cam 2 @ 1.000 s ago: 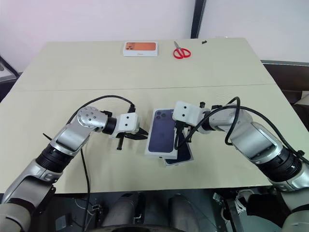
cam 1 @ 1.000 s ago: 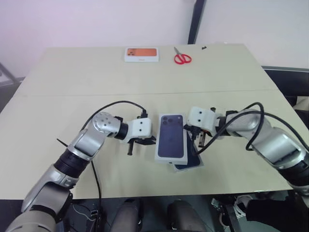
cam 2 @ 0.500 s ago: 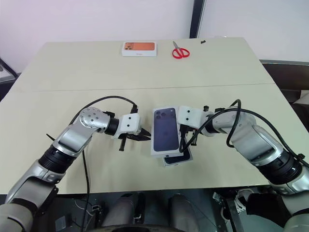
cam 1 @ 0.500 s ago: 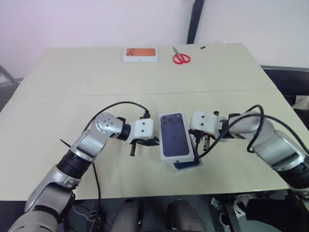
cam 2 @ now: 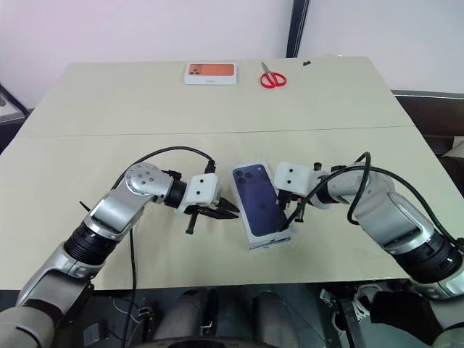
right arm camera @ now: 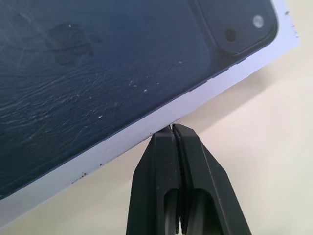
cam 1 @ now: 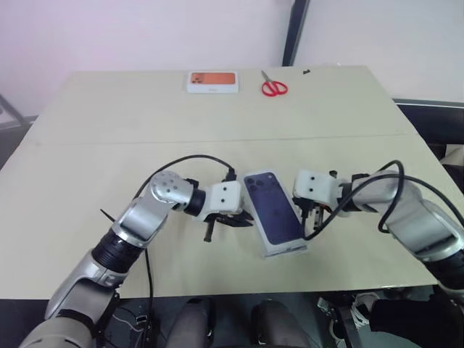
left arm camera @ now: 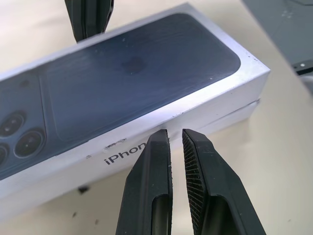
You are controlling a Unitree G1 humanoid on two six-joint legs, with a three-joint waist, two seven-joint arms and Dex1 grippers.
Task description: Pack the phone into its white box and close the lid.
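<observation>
The lid [cam 1: 274, 212], white with a dark phone picture on top, lies over the white box [left arm camera: 234, 113] at the table's near middle, skewed a little. A thin strip of the box's side shows under the lid. The phone is hidden. My left gripper [cam 1: 246, 222] is shut and empty, its tips at the lid's left long side [left arm camera: 176, 134]. My right gripper [cam 1: 303, 216] is shut, and its tips press the lid's right long side [right arm camera: 172, 128]. The box sits between the two grippers.
A small white box with an orange picture [cam 1: 212, 81] and red scissors [cam 1: 274, 88] lie at the table's far edge. Black cables loop over both forearms. The table's front edge runs just below the box.
The lid has swung and slid over the dark-floored box that stuck out beneath it at lower right, and it now covers it. My left gripper followed to the right; the right gripper shifted slightly.
</observation>
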